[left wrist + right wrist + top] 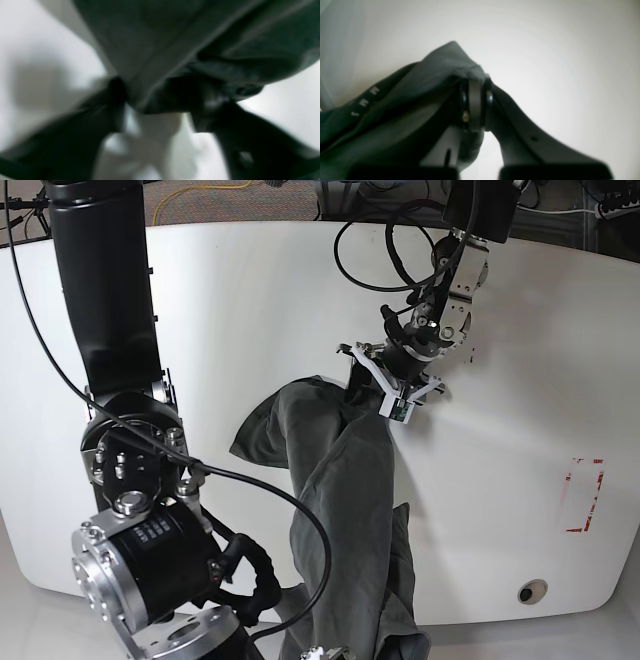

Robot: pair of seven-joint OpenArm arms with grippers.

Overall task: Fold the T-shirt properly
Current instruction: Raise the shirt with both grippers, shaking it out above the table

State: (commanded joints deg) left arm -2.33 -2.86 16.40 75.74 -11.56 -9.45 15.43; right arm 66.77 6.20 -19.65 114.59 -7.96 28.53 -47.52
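The dark charcoal-grey T-shirt (350,480) hangs stretched in a long twisted band from mid-table to the front edge of the base view. My left gripper (378,387) is open around its far end. The blurred left wrist view shows fabric (175,45) lying between the dark, parted fingers (116,93). My right gripper (475,100) is shut on a fold of the shirt (407,100), whose inner band shows pale letters. In the base view that gripper (326,652) is mostly cut off at the bottom edge, at the shirt's near end.
The white table (520,430) bears a red rectangular mark (585,495) at the right and a round hole (530,591) near its front edge. My right arm's bulky joints (140,530) fill the left foreground. Cables (380,250) loop at the back.
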